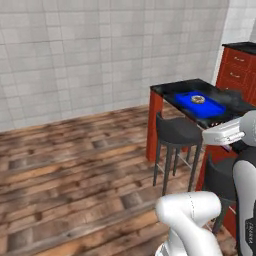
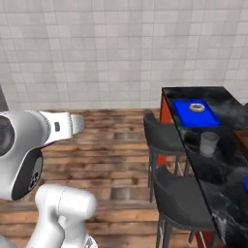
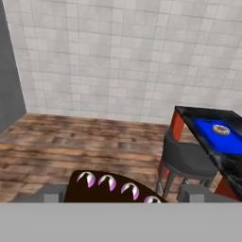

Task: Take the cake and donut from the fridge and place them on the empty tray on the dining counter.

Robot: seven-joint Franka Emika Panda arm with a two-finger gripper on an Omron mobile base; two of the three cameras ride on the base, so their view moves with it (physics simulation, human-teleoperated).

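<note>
A dark chocolate cake (image 3: 94,188) topped with white and pink dollops sits between my two fingertips at the bottom of the hand view, with my gripper (image 3: 124,194) shut on it. The cake is held above the wooden floor, left of the dining counter (image 1: 165,89) (image 2: 224,98) (image 3: 188,113). On the counter's far end lies the bright blue tray (image 1: 187,102) (image 2: 193,118) (image 3: 207,126). The donut (image 1: 198,99) (image 2: 196,107) (image 3: 220,129) rests inside the tray towards its far side. A tall grey surface (image 3: 9,71) at the left edge may be the fridge; I cannot tell.
Dark stools (image 1: 177,131) (image 2: 162,135) (image 3: 186,158) stand along the counter's side, another one closer (image 2: 186,198). A grey cup (image 2: 209,143) stands on the counter in front of the tray. Red cabinets (image 1: 240,70) are at the far right. Open wooden floor (image 1: 75,160) stretches left.
</note>
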